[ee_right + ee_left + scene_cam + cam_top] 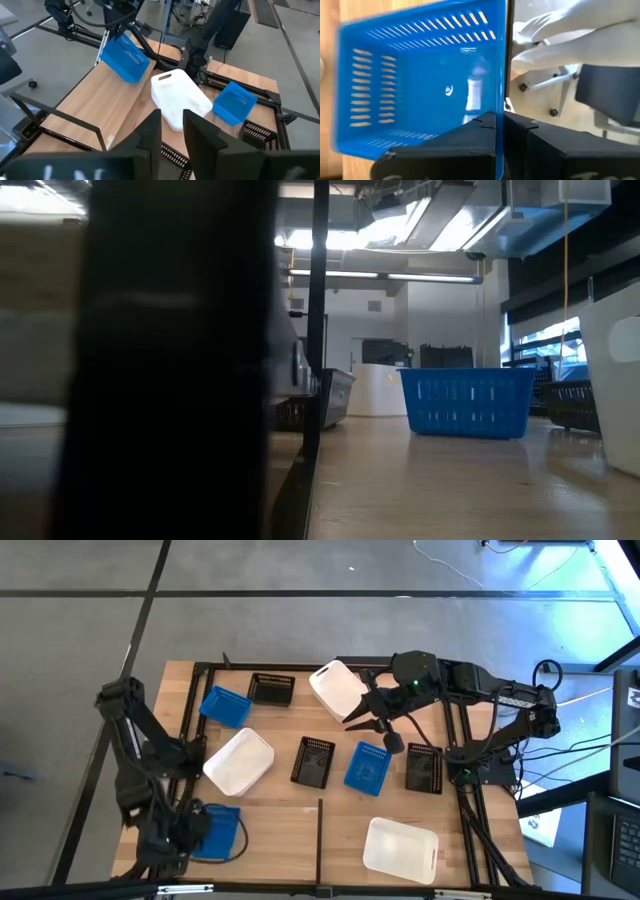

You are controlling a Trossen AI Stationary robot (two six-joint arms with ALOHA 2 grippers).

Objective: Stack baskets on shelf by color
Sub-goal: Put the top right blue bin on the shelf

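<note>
My left gripper (190,830) is at the near left corner of the shelf (290,808), shut on a blue slotted basket (218,832), which also shows in the right wrist view (125,57). My right gripper (372,720) hangs open in the air over the far right part of the board, beside a white basket (338,688), with nothing between its fingers. On the board lie further baskets: blue ones (225,706) (366,768), black ones (270,689) (313,760) (424,768) and white ones (238,760) (400,847). My left gripper pinches one wall of the blue basket at its rim (501,107), with one finger (482,127) inside the basket and the other (525,130) outside. The basket hangs tilted below the gripper (125,57). Whether its low corner touches the board, I cannot tell.
Thin black rails (320,840) edge and cross the wooden board. A black upright (318,330) stands close in the low view, with a broad dark shape (170,380) filling its left. Bare wood lies in the near middle (290,830). Office chairs (580,80) stand beyond the table.
</note>
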